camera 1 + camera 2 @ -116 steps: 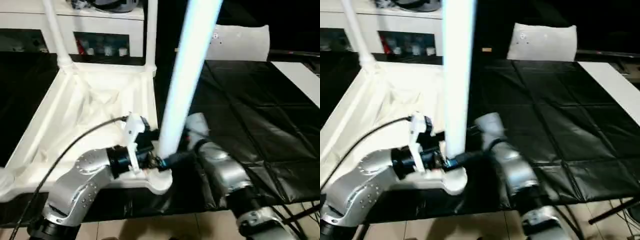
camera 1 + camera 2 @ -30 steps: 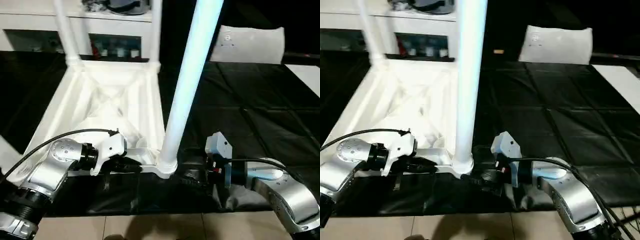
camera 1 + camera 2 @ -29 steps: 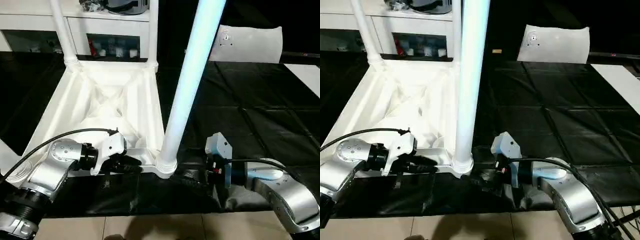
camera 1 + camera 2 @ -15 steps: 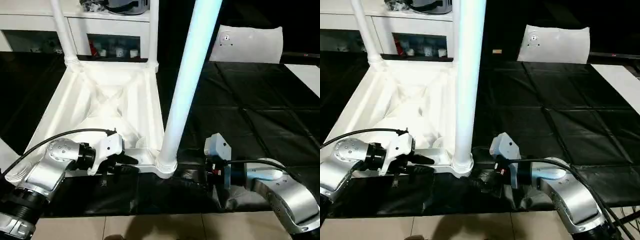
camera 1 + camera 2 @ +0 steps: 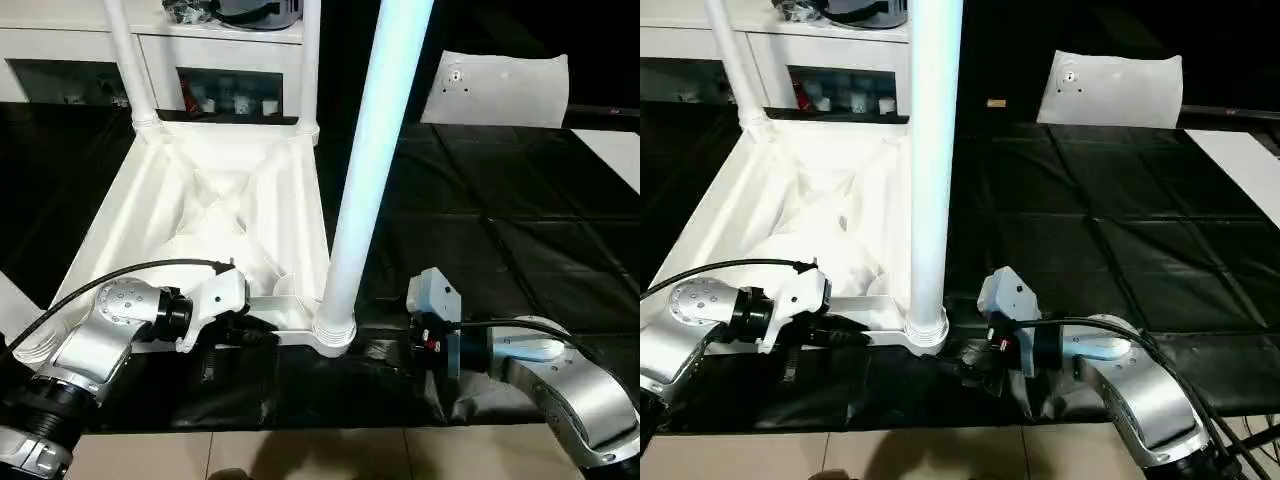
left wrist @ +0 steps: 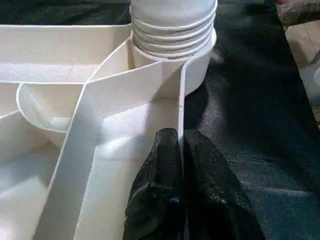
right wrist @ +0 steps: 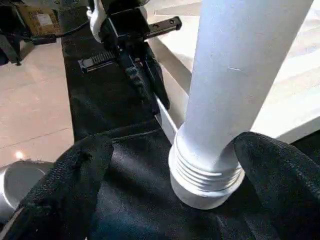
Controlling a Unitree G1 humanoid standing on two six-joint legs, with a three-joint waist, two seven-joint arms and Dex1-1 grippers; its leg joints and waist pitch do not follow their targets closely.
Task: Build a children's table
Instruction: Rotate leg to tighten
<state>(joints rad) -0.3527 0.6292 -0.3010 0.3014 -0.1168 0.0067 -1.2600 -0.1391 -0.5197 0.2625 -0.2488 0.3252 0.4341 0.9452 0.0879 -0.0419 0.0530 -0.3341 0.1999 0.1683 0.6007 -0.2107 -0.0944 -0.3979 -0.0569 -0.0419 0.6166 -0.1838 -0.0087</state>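
Observation:
The children's table top (image 5: 230,200) lies upside down on the black-covered bench, ribbed underside up. A long white leg (image 5: 375,150) stands in its near right corner socket (image 5: 333,335), and two more legs (image 5: 125,60) (image 5: 310,60) stand in the far corners. My left gripper (image 5: 262,336) is shut on the thin near rim wall (image 6: 181,107), just left of that socket. My right gripper (image 7: 172,150) is open, with its fingers (image 7: 65,185) set wide on either side of the leg's threaded base (image 7: 205,180).
A white cabinet (image 5: 220,60) with dark openings stands behind the table top. A white cushion-like bag (image 5: 495,88) lies at the back right, and a white panel (image 5: 615,150) at the right edge. The black cover (image 5: 500,230) ends at the tiled floor (image 5: 300,455) in front.
My left gripper's fingers, parted earlier, have closed on the rim. The right gripper has moved and turned, and the leg has stayed in place.

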